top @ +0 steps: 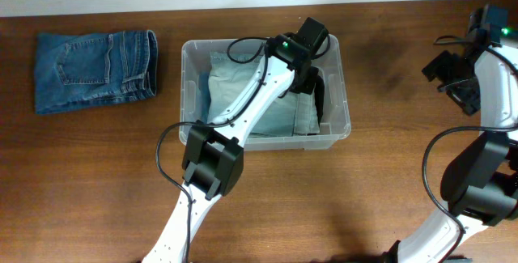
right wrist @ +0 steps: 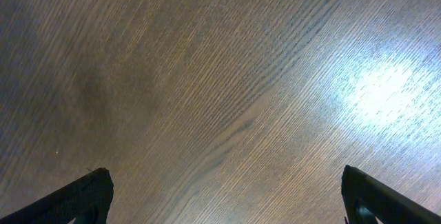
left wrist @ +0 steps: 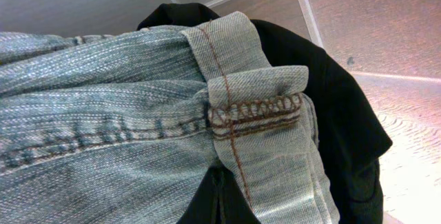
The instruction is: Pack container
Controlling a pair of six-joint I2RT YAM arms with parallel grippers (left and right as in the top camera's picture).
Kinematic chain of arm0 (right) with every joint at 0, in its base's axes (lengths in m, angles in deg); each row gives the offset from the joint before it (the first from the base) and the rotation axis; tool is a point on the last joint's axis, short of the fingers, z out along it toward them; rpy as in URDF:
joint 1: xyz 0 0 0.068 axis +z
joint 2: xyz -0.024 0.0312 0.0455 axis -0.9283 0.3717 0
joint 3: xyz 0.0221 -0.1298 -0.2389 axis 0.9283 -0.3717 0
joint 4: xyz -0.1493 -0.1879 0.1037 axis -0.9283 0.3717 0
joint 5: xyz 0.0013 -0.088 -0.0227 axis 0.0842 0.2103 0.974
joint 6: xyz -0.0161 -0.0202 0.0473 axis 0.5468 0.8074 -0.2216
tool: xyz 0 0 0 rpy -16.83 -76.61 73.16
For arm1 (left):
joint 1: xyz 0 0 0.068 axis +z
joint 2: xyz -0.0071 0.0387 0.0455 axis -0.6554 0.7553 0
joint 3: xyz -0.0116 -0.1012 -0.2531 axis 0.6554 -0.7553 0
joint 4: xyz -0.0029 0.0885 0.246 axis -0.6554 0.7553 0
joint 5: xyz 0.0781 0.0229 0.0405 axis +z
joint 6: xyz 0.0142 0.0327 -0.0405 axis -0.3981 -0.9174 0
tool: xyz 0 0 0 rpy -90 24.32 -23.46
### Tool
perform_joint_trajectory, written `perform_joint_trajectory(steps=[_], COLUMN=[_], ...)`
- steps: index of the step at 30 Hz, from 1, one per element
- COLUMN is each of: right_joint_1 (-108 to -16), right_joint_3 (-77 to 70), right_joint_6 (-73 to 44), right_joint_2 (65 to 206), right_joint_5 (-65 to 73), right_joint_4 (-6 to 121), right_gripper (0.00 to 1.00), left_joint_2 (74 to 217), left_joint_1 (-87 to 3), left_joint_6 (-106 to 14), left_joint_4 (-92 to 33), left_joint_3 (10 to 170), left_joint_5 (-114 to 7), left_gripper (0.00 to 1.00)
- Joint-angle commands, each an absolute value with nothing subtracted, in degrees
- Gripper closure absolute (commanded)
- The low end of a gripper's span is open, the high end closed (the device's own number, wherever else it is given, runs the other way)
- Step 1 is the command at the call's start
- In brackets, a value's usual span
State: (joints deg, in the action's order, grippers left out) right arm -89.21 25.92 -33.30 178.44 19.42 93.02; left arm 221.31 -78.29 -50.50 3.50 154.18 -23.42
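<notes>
The clear plastic container (top: 188,51) stands mid-table. Inside it lie folded light-blue jeans (top: 235,81), with a black garment (top: 322,101) along the right wall. My left gripper (top: 308,83) reaches down into the container's right half. Seen from the left wrist, its dark fingers (left wrist: 220,200) are pressed together, with a seamed fold of the light jeans (left wrist: 258,107) just ahead, the black garment (left wrist: 344,127) behind it and the container rim (left wrist: 303,3) beyond. My right gripper (top: 453,75) hovers over bare wood at the far right, open (right wrist: 227,182) and empty.
Folded dark-blue jeans (top: 93,70) lie on the table left of the container. The wooden tabletop (top: 380,174) surrounds it. The left arm's links cross over the container's front wall.
</notes>
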Motion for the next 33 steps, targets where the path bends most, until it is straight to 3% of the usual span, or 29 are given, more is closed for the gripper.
perform_joint_trajectory(steps=[1, 5, 12, 13, 14, 15, 18, 29, 33], right_joint_1=[-89.59, -89.59, -89.59, -89.59, -89.59, -89.59, -89.59, -89.59, -89.59], right_joint_3=[25.94, 25.94, 25.94, 25.94, 25.94, 25.94, 25.94, 25.94, 25.94], right_joint_6=[-33.83, -33.83, -33.83, -33.83, -33.83, -33.83, -33.83, -33.83, -33.83], right_joint_2=[178.74, 178.74, 178.74, 178.74, 178.74, 178.74, 178.74, 178.74, 178.74], right_joint_5=[20.12, 20.14, 20.14, 20.14, 20.14, 20.14, 20.14, 20.12, 20.14], right_joint_4=[93.04, 93.04, 93.04, 93.04, 93.04, 93.04, 93.04, 93.04, 93.04], right_gripper=[0.02, 0.02, 0.02, 0.02, 0.02, 0.02, 0.02, 0.02, 0.02], left_joint_2=[222.41, 218.17, 209.03, 208.35, 207.89, 207.72, 207.72, 207.76, 208.40], left_joint_1=[-79.28, -78.86, -74.47, -73.29, -71.93, -70.56, -65.25, -40.15, -28.96], left_joint_6=[-52.56, -52.58, -52.56, -52.56, -52.56, -52.56, -52.49, -51.20, -51.20], left_joint_4=[4.88, 7.72, 12.55, 12.92, 13.23, 13.54, 14.50, 14.65, 12.84], left_joint_3=[156.92, 161.51, 166.73, 166.73, 166.73, 166.73, 166.71, 166.62, 166.42], left_joint_5=[-20.73, -17.54, -7.42, -6.06, -5.08, -4.40, -2.26, -2.24, -9.25], left_gripper=[0.98, 0.82, 0.75, 0.62, 0.33, 0.17, 0.01, 0.01, 0.01])
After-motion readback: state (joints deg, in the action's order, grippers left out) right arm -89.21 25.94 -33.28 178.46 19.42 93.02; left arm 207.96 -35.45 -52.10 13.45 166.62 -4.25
